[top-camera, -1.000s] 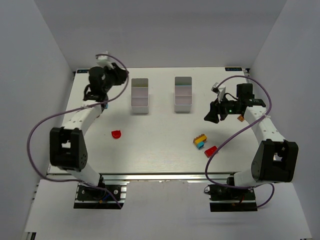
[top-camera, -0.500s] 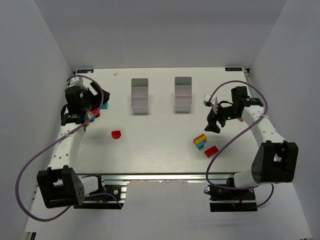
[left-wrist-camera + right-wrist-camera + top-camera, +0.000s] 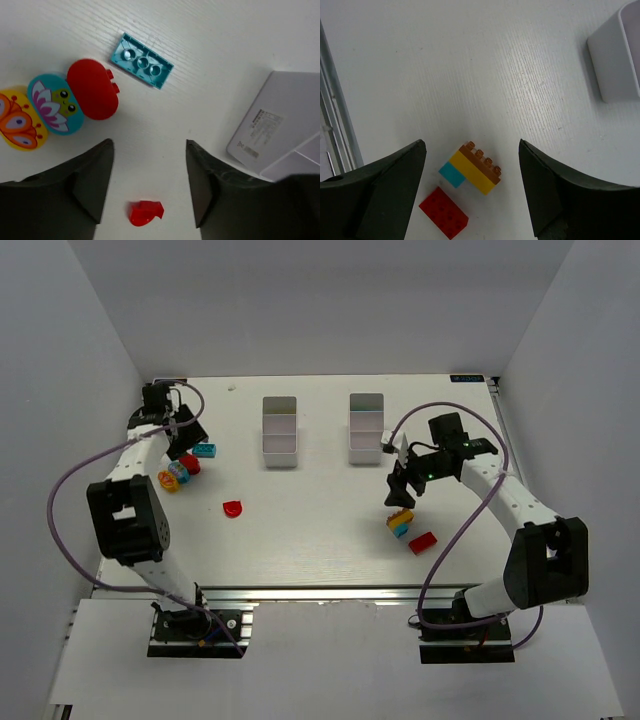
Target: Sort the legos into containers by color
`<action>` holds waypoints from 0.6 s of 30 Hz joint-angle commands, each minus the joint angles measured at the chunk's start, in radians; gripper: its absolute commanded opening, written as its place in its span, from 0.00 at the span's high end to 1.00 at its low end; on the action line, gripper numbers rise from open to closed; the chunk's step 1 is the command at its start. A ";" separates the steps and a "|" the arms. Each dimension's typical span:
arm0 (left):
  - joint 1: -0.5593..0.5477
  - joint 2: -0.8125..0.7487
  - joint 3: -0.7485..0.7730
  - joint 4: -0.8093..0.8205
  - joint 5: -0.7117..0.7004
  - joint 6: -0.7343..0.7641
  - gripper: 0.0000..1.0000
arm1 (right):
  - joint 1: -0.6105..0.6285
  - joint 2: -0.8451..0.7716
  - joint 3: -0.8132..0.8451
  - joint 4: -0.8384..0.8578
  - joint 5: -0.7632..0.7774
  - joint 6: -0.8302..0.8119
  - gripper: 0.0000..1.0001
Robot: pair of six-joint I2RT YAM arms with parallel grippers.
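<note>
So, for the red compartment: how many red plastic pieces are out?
3: a rounded red piece beside the teal oval, a small red piece alone, a red rectangular brick by the stacked bricks. Others may be hidden.

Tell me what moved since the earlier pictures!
The left hand swung away from the left bin, out to the bricks by the left edge. The right hand slid left and nearer, over the stacked bricks. Both hands are open and took hold of nothing. The stacked bricks, the rounded red brick and the right bin stayed put, and so did the left bin.
</note>
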 commanded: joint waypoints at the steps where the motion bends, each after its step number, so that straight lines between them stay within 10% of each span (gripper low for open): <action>1: 0.000 0.052 0.159 -0.101 -0.030 0.070 0.27 | -0.002 0.025 0.051 0.082 0.000 0.163 0.20; 18: -0.072 0.374 0.436 -0.187 -0.076 0.217 0.19 | -0.004 -0.014 -0.023 0.158 0.029 0.216 0.17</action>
